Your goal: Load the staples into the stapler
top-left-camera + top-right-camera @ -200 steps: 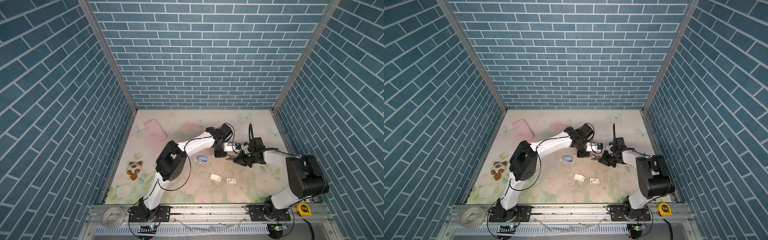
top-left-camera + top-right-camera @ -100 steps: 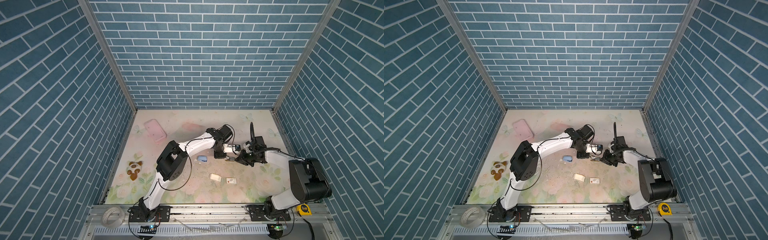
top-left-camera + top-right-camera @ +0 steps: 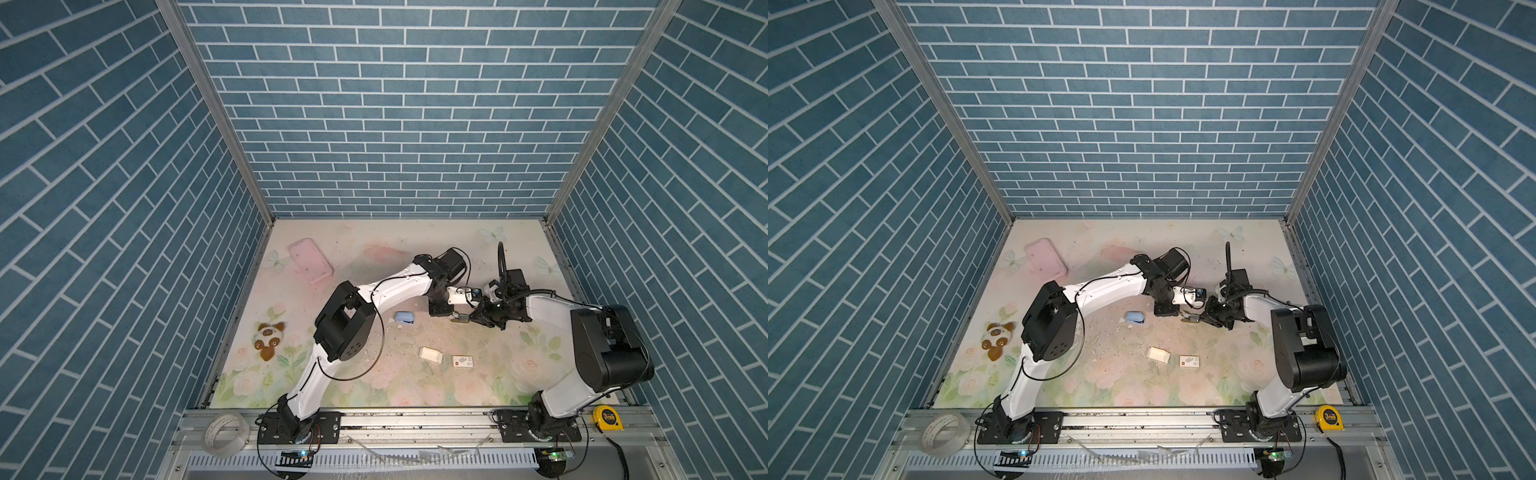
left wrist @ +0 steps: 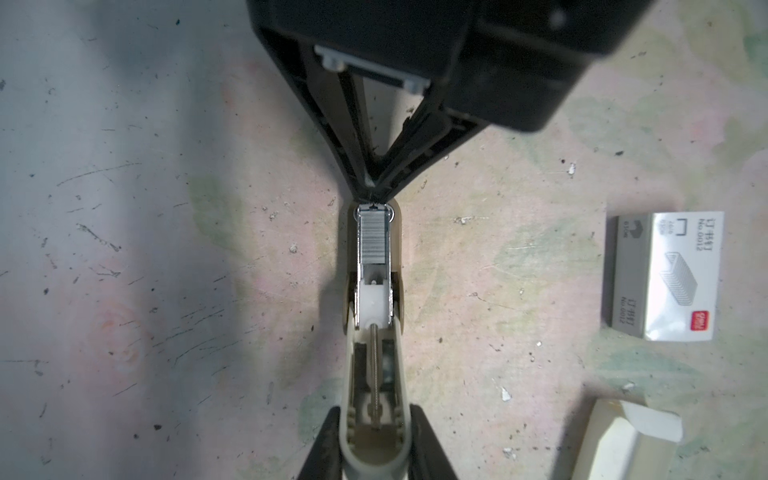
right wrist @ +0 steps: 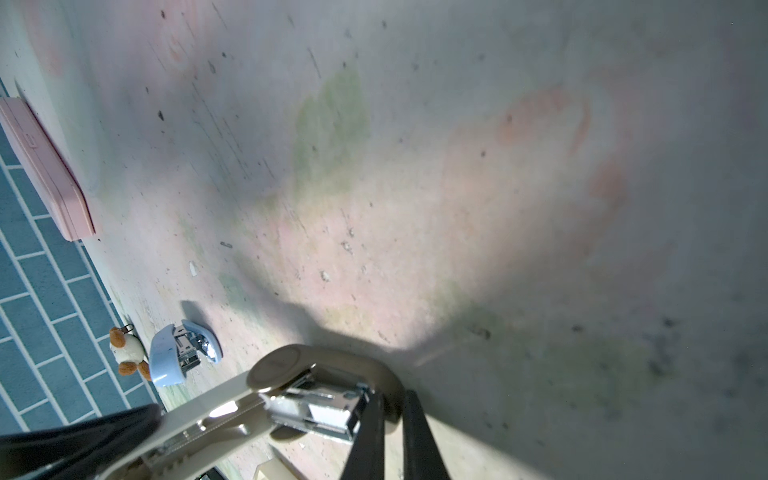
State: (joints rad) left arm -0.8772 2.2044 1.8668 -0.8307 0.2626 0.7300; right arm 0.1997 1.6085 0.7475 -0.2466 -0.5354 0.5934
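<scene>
1. The right gripper (image 4: 371, 192) has been brought a little closer to the left arm. Its tips are now pressed together at the front end of the beige stapler (image 4: 374, 374).
2. The stapler, lid open, is clamped at its rear by the left gripper (image 4: 374, 415).
3. The staple strip (image 4: 374, 241) lies in the stapler's channel. Loading is judged nearly done, and only closing the lid remains.

Open mat (image 3: 395, 237) lies at the rear; blue stapler (image 3: 405, 318), white tray (image 3: 431, 354) and staple box (image 3: 462, 361) obstruct the front.
</scene>
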